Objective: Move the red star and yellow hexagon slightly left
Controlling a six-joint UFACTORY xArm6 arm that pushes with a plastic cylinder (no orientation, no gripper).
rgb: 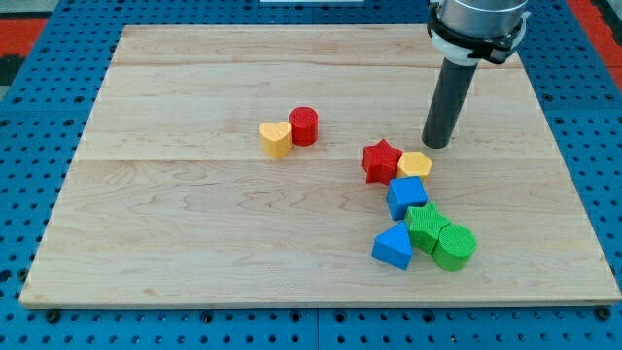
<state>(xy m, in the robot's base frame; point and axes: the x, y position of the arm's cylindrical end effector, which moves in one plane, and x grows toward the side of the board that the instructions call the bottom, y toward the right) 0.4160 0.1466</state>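
Note:
The red star lies right of the board's middle. The yellow hexagon touches its right side. My tip is on the board just up and to the right of the yellow hexagon, a small gap apart from it. The dark rod rises from there to the view's top.
A blue block sits just below the star and hexagon. Below it are a green star-like block, a green cylinder and a blue triangular block. A yellow heart and a red cylinder touch, left of centre. The wooden board lies on a blue pegboard.

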